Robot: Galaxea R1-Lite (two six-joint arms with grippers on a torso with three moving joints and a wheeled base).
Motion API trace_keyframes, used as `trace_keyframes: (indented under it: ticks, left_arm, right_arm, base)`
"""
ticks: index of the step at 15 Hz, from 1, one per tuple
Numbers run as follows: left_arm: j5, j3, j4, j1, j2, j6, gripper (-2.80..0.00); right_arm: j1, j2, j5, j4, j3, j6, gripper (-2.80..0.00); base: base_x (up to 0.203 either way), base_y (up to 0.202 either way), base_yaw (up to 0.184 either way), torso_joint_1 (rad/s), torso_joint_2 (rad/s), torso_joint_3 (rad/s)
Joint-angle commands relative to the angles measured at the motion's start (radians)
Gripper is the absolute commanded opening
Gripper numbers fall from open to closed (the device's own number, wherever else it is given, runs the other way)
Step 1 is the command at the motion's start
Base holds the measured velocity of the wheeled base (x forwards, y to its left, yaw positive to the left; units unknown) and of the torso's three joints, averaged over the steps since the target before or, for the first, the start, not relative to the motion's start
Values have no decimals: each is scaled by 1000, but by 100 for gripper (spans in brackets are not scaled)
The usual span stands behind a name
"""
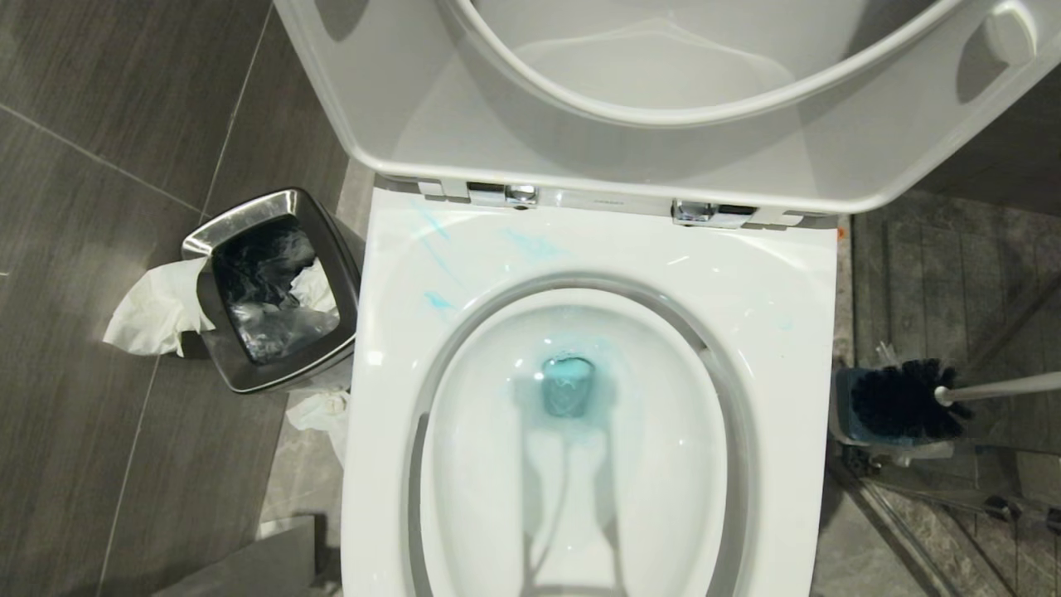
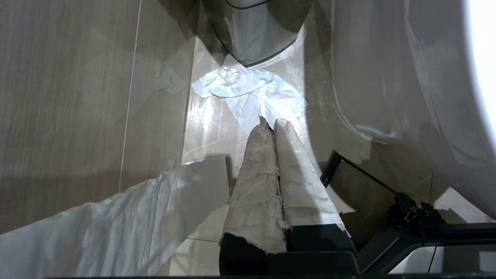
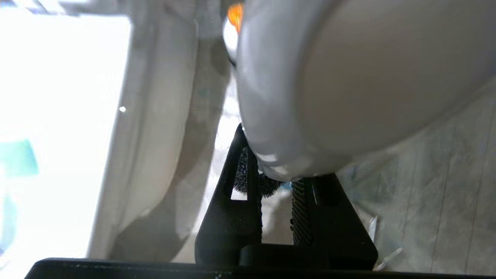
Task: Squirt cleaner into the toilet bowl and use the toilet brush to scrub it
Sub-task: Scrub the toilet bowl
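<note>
The white toilet bowl (image 1: 580, 249) stands open, its seat and lid raised. Blue cleaner (image 1: 568, 385) tints the water at the drain, and pale blue smears (image 1: 435, 300) streak the rim's back left. The toilet brush (image 1: 899, 400) hangs upright just right of the bowl, black bristle head down, white handle (image 1: 1003, 385) running off the right edge. In the right wrist view my right gripper (image 3: 271, 170) is shut on the handle; the knob end (image 3: 348, 77) fills the view, and bristles (image 3: 248, 174) show beyond. My left gripper (image 2: 271, 123), fingers wrapped in white, is shut and empty above the floor.
A square steel waste bin (image 1: 273, 290) stuffed with tissue (image 1: 153, 311) stands left of the bowl. The grey-and-blue brush holder (image 1: 844, 414) sits on the floor behind the brush head. A crumpled tissue (image 2: 248, 89) lies on the tiles beside the toilet's base (image 2: 387, 77).
</note>
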Motion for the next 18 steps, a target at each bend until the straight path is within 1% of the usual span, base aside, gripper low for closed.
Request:
trace_keyframes:
  ticks: [1, 5, 6, 10, 11, 14, 16, 18]
  left_arm:
    - [0, 2, 0, 0, 0, 0, -280]
    - [0, 2, 0, 0, 0, 0, -280]
    - [0, 2, 0, 0, 0, 0, -280]
    - [0, 2, 0, 0, 0, 0, -280]
    - [0, 2, 0, 0, 0, 0, -280]
    - [0, 2, 0, 0, 0, 0, -280]
    - [0, 2, 0, 0, 0, 2, -280]
    - [0, 2, 0, 0, 0, 2, -280]
  right_arm:
    - [0, -10, 1, 79, -112, 3, -280]
    - [0, 12, -2, 417, -352, 25, -280]
    - [0, 25, -7, 454, -376, 26, -280]
    - [0, 28, -11, 459, -406, 29, -280]
    - [-1, 27, -25, 470, -423, 43, -280]
    - [0, 29, -66, 528, -488, 121, -280]
    - [0, 34, -95, 587, -560, 150, -280]
    - [0, 38, -104, 659, -621, 156, -280]
  base:
    - [0, 0, 0, 0, 0, 0]
    - [0, 0, 0, 0, 0, 0]
    - [0, 0, 0, 0, 0, 0]
    - [0, 0, 0, 0, 1, 7]
    - [0, 0, 0, 5, -1, 100]
    - [0, 0, 0, 1, 0, 168]
    - [0, 0, 0, 4, 2, 195]
    - [0, 0, 0, 1, 3, 203]
